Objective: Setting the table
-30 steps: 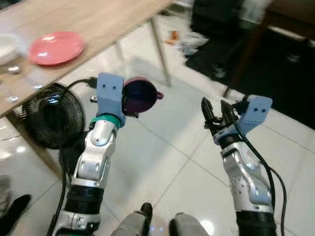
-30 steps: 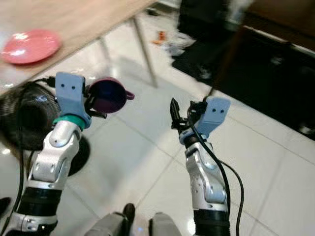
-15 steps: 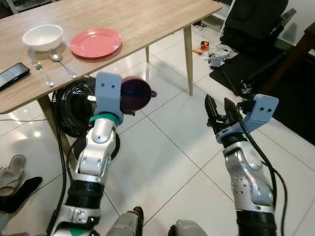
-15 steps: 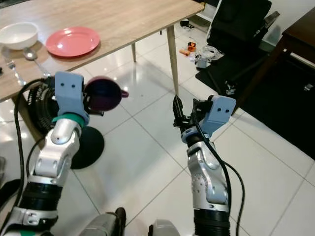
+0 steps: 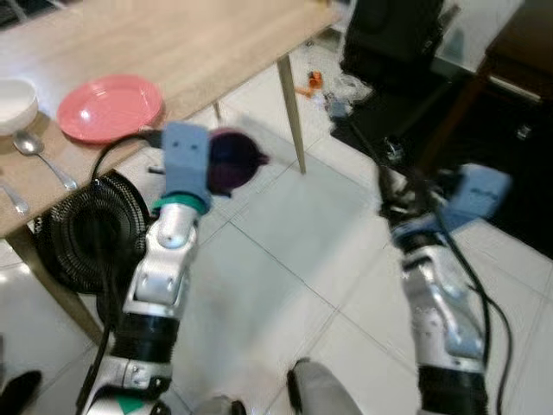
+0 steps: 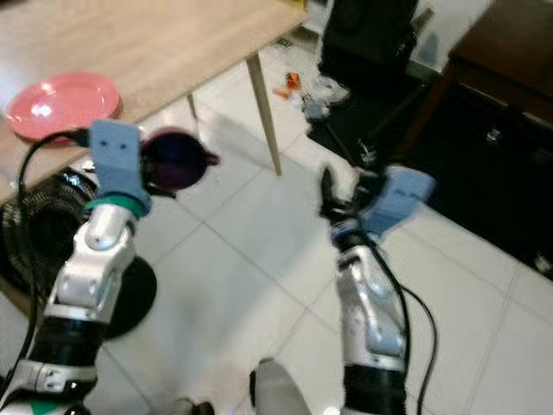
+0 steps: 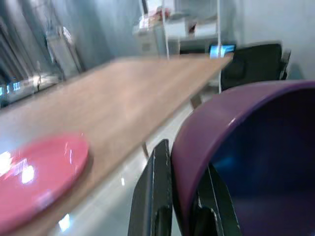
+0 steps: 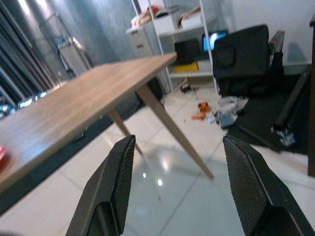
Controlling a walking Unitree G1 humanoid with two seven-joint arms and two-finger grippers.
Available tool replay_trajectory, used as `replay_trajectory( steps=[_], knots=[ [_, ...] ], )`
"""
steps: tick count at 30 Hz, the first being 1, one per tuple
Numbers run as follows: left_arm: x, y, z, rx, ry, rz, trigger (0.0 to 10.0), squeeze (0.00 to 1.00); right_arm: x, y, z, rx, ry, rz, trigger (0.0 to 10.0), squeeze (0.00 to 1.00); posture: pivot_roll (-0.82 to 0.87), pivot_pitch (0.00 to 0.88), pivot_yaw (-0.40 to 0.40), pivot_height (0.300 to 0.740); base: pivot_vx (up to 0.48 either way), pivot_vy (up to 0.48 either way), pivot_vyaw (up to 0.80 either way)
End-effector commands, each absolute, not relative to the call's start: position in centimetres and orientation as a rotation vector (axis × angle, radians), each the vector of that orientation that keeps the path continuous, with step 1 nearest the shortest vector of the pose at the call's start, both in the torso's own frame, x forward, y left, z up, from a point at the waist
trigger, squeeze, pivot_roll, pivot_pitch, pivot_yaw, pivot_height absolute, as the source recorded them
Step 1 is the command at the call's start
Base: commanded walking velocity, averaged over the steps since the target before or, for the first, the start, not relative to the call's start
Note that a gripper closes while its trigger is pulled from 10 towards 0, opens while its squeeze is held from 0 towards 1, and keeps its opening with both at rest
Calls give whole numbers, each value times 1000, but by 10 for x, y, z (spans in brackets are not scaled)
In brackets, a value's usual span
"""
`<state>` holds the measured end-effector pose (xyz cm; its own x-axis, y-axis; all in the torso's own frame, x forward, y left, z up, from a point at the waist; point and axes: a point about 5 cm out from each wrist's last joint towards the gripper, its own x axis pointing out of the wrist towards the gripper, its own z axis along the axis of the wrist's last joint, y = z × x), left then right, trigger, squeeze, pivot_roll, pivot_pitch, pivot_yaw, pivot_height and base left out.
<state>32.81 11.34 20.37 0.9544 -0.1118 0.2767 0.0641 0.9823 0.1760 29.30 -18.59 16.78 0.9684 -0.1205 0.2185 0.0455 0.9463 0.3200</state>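
Between left gripper (image 5: 226, 164) fingers: purple cup (image 5: 233, 161), being carried. Ahead of it, table (image 5: 173, 43) with pink plate (image 5: 110, 106). Right gripper (image 8: 179, 187) gaping, empty. Next, likely: placing cup beside plate.

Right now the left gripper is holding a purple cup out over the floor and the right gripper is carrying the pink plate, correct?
Not quite. The left gripper does hold the purple cup, but the right gripper carries nothing; the right wrist view shows its fingers open and bare. The pink plate lies on the table.

- Round white bowl (image 5: 15, 102) at the upper left is cut by the frame edge.
- Right gripper (image 5: 399, 192) is motion-blurred.
- Round purple cup (image 7: 256, 162) runs off the wrist frame.
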Motion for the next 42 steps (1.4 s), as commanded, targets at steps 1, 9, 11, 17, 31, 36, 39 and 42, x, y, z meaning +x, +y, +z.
replay_trajectory(
  steps=[1, 9, 11, 17, 31, 36, 39, 42],
  knots=[
    [327, 114, 210, 182, -328, -94, 10000, 0, 294, -185, 172, 321, -259, -92, 10000, 0, -93, 0, 65, 740, 446, 0, 0],
    [327, 113, 220, 198, -383, -107, 10000, 0, 297, -191, 181, 311, -298, -115, 10000, 0, -90, 0, 64, 740, 450, 0, 99],
    [327, 114, 220, 196, -385, -105, 10000, 0, 297, -188, 182, 313, -303, -89, 10000, 0, -87, 0, 63, 740, 448, 0, 797],
    [326, 114, 221, 197, -394, -106, 10000, 0, 298, -181, 183, 316, -307, -37, 10000, 0, -85, 0, 63, 740, 449, 0, 800],
    [326, 115, 218, 195, -377, -100, 10000, 0, 294, -159, 188, 418, -285, 223, 10000, 0, -81, 0, 64, 740, 370, 0, 440],
    [326, 113, 215, 192, -360, -111, 10000, 0, 294, -160, 188, 420, -280, 233, 10000, 0, -79, 0, 61, 740, 0, 0, 0],
    [327, 112, 213, 182, -343, -121, 10000, 0, 295, -164, 187, 413, -276, 208, 10000, 0, -79, 0, 60, 740, 0, 0, 0],
    [327, 112, 212, 175, -337, -123, 10000, 0, 296, -165, 187, 414, -275, 209, 10000, 0, -80, 0, 59, 740, 0, 0, 0]
  ],
)
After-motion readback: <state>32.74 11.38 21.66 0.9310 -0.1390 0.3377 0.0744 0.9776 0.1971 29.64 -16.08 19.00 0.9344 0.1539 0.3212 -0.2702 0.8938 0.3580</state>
